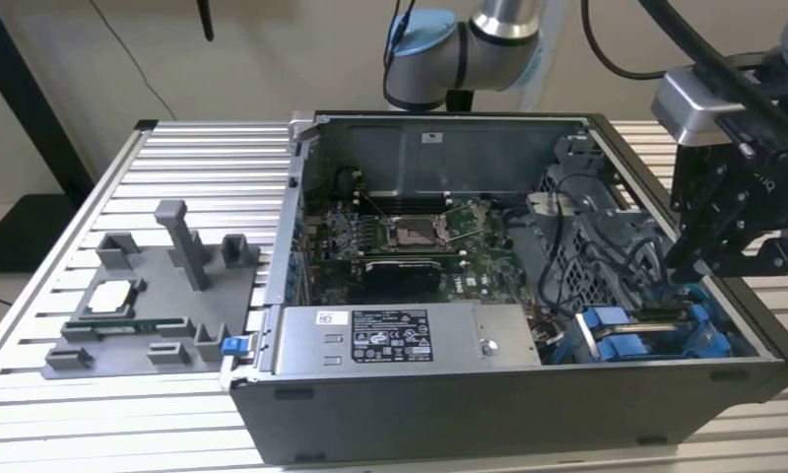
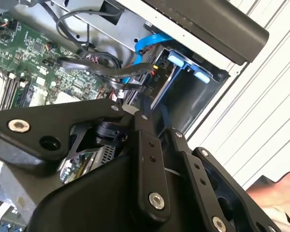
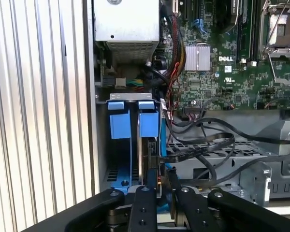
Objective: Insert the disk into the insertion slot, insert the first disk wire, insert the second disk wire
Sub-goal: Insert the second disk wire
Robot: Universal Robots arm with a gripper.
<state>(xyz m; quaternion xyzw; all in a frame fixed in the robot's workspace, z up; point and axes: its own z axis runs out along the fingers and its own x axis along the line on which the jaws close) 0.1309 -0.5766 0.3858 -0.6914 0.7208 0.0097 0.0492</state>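
Observation:
The disk [image 3: 147, 153] stands on edge in the insertion slot [image 3: 120, 159], its blue carrier tab [image 3: 148, 123] beside a second blue tab [image 3: 119, 124]. In the exterior view the slot [image 1: 646, 333] sits at the near corner of the open computer case, on the exterior view's right, and my gripper [image 1: 689, 271] hangs just above it. In both wrist views the gripper [image 3: 159, 182] [image 2: 133, 108] is shut on the connector end of a black disk wire [image 3: 193, 151] [image 2: 94, 65], right at the disk's rear edge. The fingers hide the connector's contact with the disk.
The grey power-supply box [image 1: 394, 335] lies along the case's near wall, with the motherboard [image 1: 408, 236] behind it. A perforated metal cage [image 3: 241, 166] and a tangle of black cables [image 1: 591, 256] crowd the slot. A grey fixture [image 1: 158, 296] holding parts stands on the ribbed table [image 1: 52, 394].

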